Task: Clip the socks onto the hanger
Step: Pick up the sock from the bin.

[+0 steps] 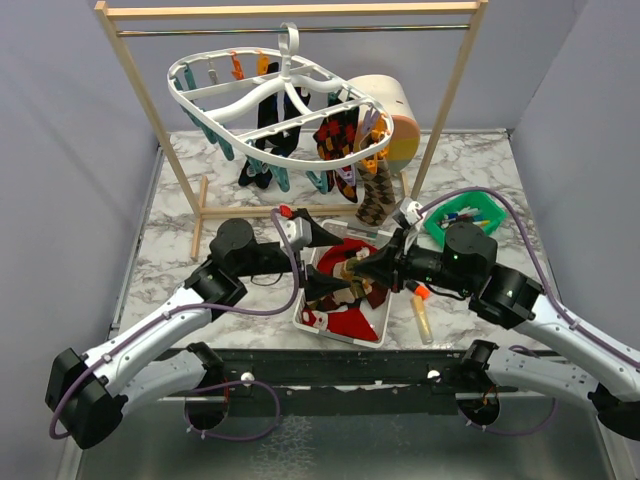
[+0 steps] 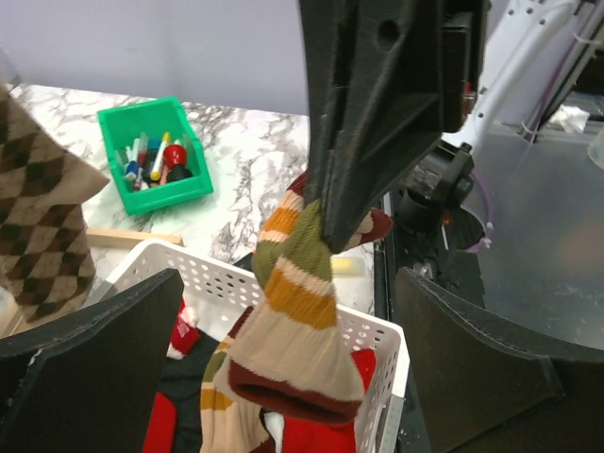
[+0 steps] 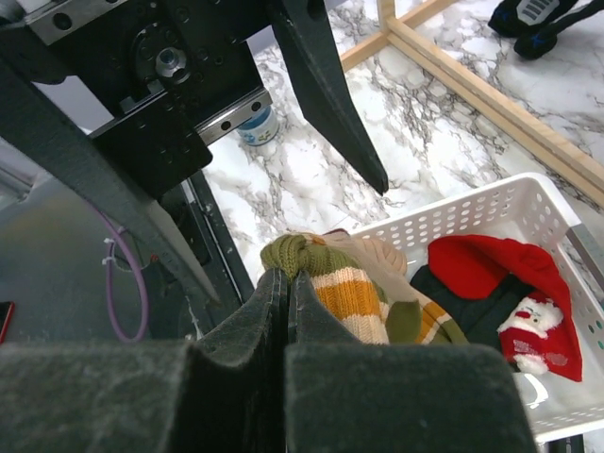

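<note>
My right gripper is shut on the green middle of a striped sock, banded green, orange and cream with a maroon cuff, and holds it above the white basket. In the right wrist view its shut fingers pinch the sock. My left gripper is open, its fingers on either side of the hanging sock without touching it. Red and black socks lie in the basket. The white oval hanger hangs from the rod with black, red and argyle socks clipped on.
A wooden frame rack stands at the back. A green bin of markers sits at the right, also in the left wrist view. A beige roll stands behind the hanger. A yellow tube lies right of the basket.
</note>
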Controlling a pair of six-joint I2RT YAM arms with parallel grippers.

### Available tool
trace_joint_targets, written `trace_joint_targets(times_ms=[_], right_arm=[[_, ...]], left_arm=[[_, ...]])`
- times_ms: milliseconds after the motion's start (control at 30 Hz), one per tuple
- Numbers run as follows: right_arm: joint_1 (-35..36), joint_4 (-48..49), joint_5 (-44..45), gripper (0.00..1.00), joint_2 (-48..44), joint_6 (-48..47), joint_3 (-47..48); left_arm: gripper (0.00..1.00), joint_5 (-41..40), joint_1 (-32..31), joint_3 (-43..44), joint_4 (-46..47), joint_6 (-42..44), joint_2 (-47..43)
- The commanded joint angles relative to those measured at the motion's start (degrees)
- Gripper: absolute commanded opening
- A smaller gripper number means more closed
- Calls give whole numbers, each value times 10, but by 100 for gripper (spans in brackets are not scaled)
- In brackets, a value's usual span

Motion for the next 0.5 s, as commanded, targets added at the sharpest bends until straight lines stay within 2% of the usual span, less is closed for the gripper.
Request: trace_joint_targets(times_ms=[0, 267, 467], right_arm=[[3, -24, -18, 1, 8, -15, 24], [3, -37, -39, 1, 17, -18, 39], [3, -51, -61, 1, 27, -22, 58]], left_arm=[[95, 39, -20, 33, -37, 59, 19], [84, -24, -44, 43, -57, 97, 41], [64, -40, -49, 39, -57, 104, 36]])
